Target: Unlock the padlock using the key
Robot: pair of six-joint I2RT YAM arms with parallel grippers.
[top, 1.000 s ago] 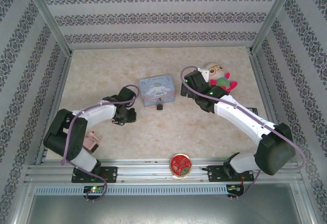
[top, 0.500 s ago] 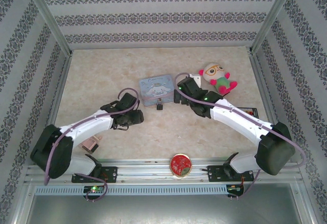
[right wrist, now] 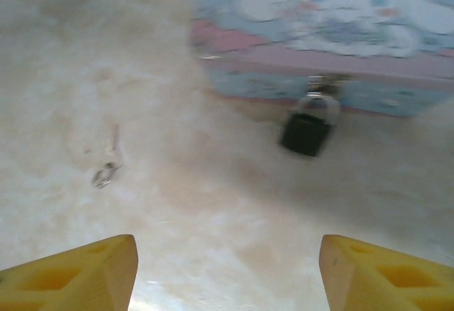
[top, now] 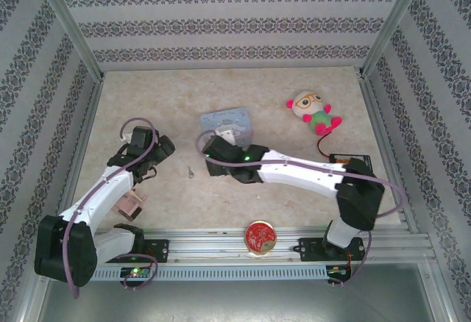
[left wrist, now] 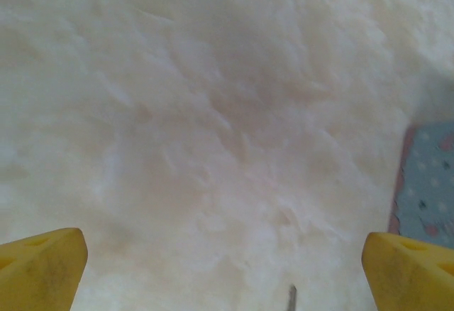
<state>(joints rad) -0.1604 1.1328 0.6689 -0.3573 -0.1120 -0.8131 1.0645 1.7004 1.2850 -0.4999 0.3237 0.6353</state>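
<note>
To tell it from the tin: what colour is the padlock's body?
The padlock has a black body; it shows best in the right wrist view.

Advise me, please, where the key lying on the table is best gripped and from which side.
The key lies flat on the table, apart from the padlock, so come straight down from above. Probably pinch across its looped bow end, the end nearer the right wrist camera, leaving the thin blade free for the lock.
</note>
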